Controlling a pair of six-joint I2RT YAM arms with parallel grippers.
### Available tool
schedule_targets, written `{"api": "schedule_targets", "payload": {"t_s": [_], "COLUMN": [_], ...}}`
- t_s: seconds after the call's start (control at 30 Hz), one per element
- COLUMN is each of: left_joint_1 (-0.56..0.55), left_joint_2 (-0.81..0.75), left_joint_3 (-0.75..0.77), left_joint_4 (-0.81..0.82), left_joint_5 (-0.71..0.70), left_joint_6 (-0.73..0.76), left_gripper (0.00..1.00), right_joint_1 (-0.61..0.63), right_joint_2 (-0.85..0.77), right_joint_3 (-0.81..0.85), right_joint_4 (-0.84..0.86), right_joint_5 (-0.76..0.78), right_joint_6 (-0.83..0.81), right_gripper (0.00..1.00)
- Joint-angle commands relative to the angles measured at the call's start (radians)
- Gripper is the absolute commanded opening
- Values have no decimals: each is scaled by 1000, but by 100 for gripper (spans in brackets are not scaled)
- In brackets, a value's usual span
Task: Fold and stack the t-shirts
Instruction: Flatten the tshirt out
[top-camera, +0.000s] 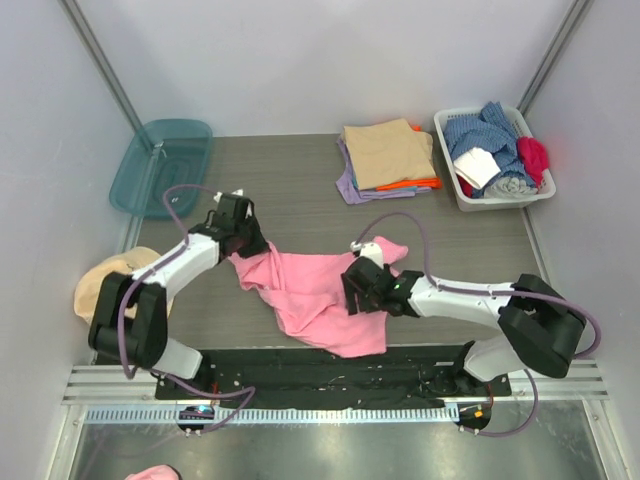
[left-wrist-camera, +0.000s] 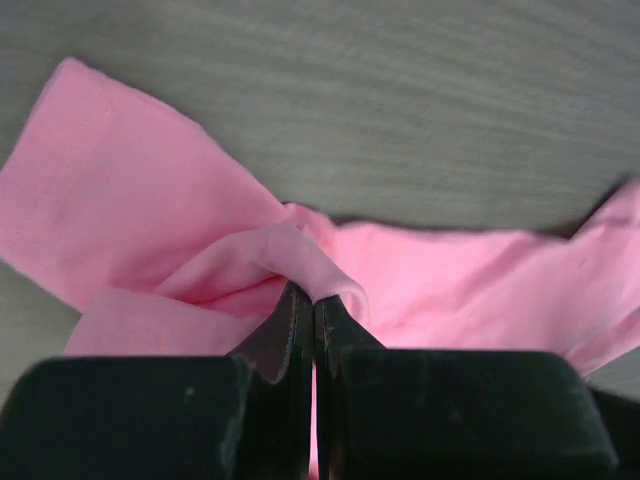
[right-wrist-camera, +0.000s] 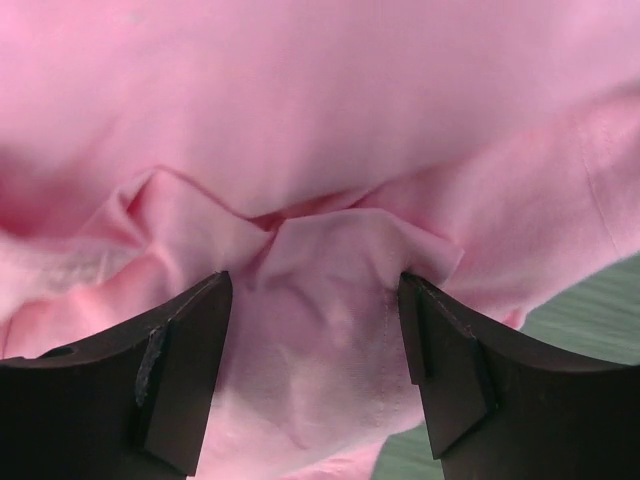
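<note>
Two black-and-white arms reach out from the near edge of the grey, wood-grained table (top-camera: 300, 190). Between them lies the pink t-shirt (top-camera: 310, 290), a soft matte knit spread in a rumpled, uneven shape across the near middle of the table.

The right gripper (right-wrist-camera: 315, 285) sits low over the shirt's right part. Its blunt dark jaws are spread wide, and a puckered ridge of cloth rises between them without being squeezed.

A little farther out on the left, the left gripper (left-wrist-camera: 313, 300) has its flat jaws pressed together on a rolled hem at the shirt's upper left corner, and smooth folds fan out from the pinch. A round tan cap (top-camera: 100, 285) rests at the table's left edge beside that arm.

At the far right, well apart from the pink t-shirt, sits a stack (top-camera: 385, 150) of folded shirts. A flat tan rectangle is on top, with orange and lilac edges showing beneath. Just right of it, a white plastic basket (top-camera: 452, 185) holds crumpled blue, white and magenta cloth. A translucent teal tray (top-camera: 160, 160) with rounded corners lies at the far left.
</note>
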Motion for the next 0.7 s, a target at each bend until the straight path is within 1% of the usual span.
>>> {"api": "schedule_targets", "payload": {"t_s": [0.0, 0.03, 0.07, 0.1, 0.17, 0.2, 0.27, 0.3, 0.33, 0.4, 0.43, 0.47, 0.53, 0.57, 0.6, 0.63, 0.67], "left_joint_1": [5, 3, 5, 2, 2, 0, -5, -11, -14, -20, -21, -21, -20, -20, -18, -18, -18], "left_joint_2": [137, 168, 235, 266, 358, 393, 482, 510, 534, 580, 581, 570, 501, 475, 417, 391, 359], "left_joint_3": [151, 203, 229, 257, 337, 364, 441, 468, 514, 553, 576, 579, 570, 568, 571, 575, 579], "left_joint_4": [174, 185, 202, 208, 225, 229, 257, 263, 278, 288, 280, 272, 242, 223, 203, 159, 133], "left_joint_5": [111, 131, 167, 184, 241, 266, 312, 368, 394, 468, 479, 476, 439, 426, 392, 383, 372], "left_joint_6": [8, 8, 8, 8, 6, 2, -4, -16, -24, -32, -30, -26, 8, 22, 37, 63, 77], "left_gripper": [0, 0, 0, 0, 0, 0, 0, 0, 0, 0, 7, 31, 57, 89, 96, 100, 100], "right_joint_1": [182, 216, 244, 302, 351, 401, 442, 460, 489, 502, 500, 500, 497, 486, 476, 463, 430], "right_joint_2": [28, 54, 68, 83, 134, 152, 200, 206, 208, 183, 159, 133, 33, -34, -63, -89, -117], "right_joint_3": [2, 17, 34, 74, 122, 169, 215, 256, 274, 310, 315, 321, 329, 331, 332, 332, 328], "right_joint_4": [18, 19, 21, 21, 15, 15, 13, 12, 9, -13, -25, -57, -88, -115, -128, -152, -160], "right_joint_5": [-126, -128, -131, -131, -131, -139, -149, -151, -136, -104, -56, -16, 51, 103, 119, 153, 168], "right_joint_6": [139, 150, 168, 173, 179, 179, 176, 173, 172, 159, 158, 150, 130, 121, 100, 92, 83], "right_gripper": [75, 75, 75, 75, 75, 75, 75, 75, 75, 75, 76, 77, 80, 80, 80, 81, 82]}}
